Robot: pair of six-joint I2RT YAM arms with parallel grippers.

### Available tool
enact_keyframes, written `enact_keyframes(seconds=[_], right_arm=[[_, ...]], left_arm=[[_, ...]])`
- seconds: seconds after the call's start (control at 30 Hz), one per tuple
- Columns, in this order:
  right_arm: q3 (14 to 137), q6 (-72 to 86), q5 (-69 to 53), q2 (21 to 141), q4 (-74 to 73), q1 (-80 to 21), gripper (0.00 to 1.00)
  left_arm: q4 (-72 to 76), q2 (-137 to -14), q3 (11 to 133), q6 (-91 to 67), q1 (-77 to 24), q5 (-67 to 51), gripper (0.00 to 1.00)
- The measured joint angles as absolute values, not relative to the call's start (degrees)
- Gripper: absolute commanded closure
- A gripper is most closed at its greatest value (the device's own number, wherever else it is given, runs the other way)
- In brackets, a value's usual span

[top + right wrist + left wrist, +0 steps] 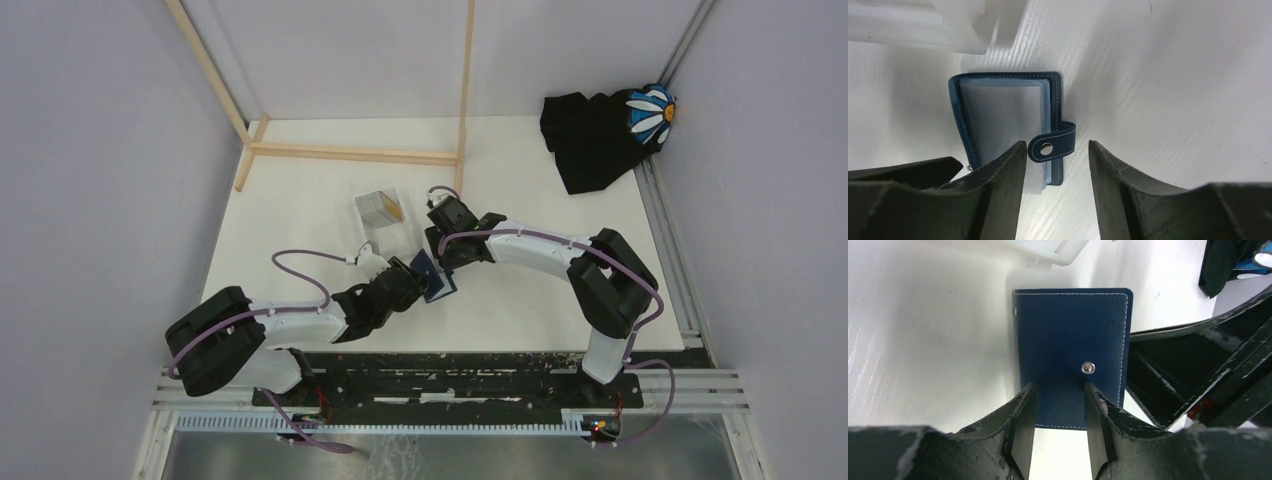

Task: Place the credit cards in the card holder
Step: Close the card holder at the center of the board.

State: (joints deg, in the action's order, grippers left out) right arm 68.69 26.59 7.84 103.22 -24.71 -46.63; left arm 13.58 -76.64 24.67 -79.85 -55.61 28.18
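Black fingers of the left gripper [1059, 386] are held apart, and the navy card holder [1068, 330] is seen part-opened just beyond their tips; whether it is touched cannot be told. The right gripper [1057, 145] is likewise spread, unclamped, over the holder's snap strap [1064, 136]. The credit cards [385, 207] are kept near by in a clear plastic box [395, 236] on the white table [300, 200].

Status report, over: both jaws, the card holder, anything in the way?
Left gripper jaws part open, at card holder cover. Right gripper jaws open above its loose strap. Credit cards in clear box. Nothing in the way.
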Motion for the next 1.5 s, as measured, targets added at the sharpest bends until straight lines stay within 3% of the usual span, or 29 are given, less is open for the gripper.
enact_keyframes(seconds=[0.2,0.53,1.3,1.5], right_arm=[[69.19,25.78,8.12,103.48,-24.80,-46.63,0.62],[69.21,25.08,8.29,103.48,-24.93,-46.57,0.72],[69.14,24.25,9.19,101.84,-24.95,-45.63,0.81],[68.95,24.03,9.02,101.84,-24.95,-44.60,0.90]], left_arm=[[13.69,-78.04,24.69,-79.42,-55.61,26.81,0.54],[13.65,-79.68,25.41,-79.40,-55.61,26.20,0.55],[10.35,-83.57,30.35,-79.40,-55.61,24.91,0.56],[8.27,-84.75,32.25,-79.37,-55.61,24.91,0.55]])
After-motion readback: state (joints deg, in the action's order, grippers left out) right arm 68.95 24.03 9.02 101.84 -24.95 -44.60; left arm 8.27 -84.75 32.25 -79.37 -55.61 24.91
